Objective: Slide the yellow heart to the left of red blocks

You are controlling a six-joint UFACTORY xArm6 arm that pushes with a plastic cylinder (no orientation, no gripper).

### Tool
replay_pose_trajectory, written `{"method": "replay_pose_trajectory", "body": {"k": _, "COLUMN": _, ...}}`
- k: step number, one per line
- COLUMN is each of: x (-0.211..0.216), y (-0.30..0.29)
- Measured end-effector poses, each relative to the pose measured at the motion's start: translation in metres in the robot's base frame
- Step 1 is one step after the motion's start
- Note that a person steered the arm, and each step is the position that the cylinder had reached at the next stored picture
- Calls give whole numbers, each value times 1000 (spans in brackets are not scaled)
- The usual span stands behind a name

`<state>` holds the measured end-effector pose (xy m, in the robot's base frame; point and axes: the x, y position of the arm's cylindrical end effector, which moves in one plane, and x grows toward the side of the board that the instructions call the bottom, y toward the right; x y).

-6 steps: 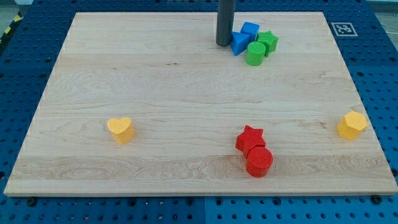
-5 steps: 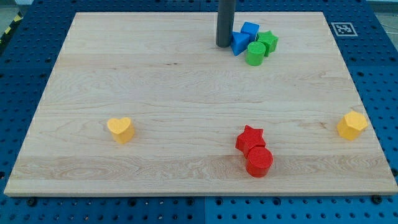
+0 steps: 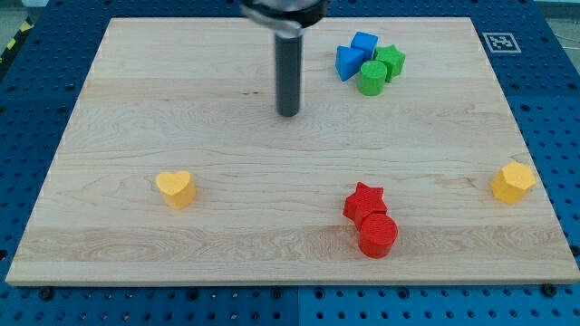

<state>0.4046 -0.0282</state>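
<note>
Dark rod's top was cropped — no gripper to judge; my tip (image 3: 288, 114) stood at two o'clock from the yellow heart (image 3: 176, 188).

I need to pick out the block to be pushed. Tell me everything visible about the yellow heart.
The yellow heart is a small, matte, solid-looking block lying flat on the wooden board, at the view's lower left. Its lobes face the view's top. Nothing touches it: my tip is far off toward the upper right, and the red blocks lie to its right.
</note>
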Motion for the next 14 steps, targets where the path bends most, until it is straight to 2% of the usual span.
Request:
{"method": "replay_pose_trajectory", "body": {"k": 1, "x": 14, "y": -55}}
{"method": "replay_pose_trajectory", "body": {"k": 3, "x": 16, "y": -167}}
{"method": "replay_pose_trajectory", "body": {"k": 4, "x": 23, "y": -194}}
{"method": "replay_pose_trajectory", "body": {"k": 6, "x": 86, "y": -176}}
{"method": "replay_pose_trajectory", "body": {"k": 9, "x": 104, "y": -150}}
{"method": "replay_pose_trajectory", "body": {"k": 10, "x": 123, "y": -150}}
{"method": "replay_pose_trajectory", "body": {"k": 11, "x": 123, "y": -150}}
{"method": "replay_pose_trajectory", "body": {"k": 12, "x": 102, "y": -151}}
{"method": "replay_pose_trajectory", "body": {"k": 14, "x": 116, "y": -131}}
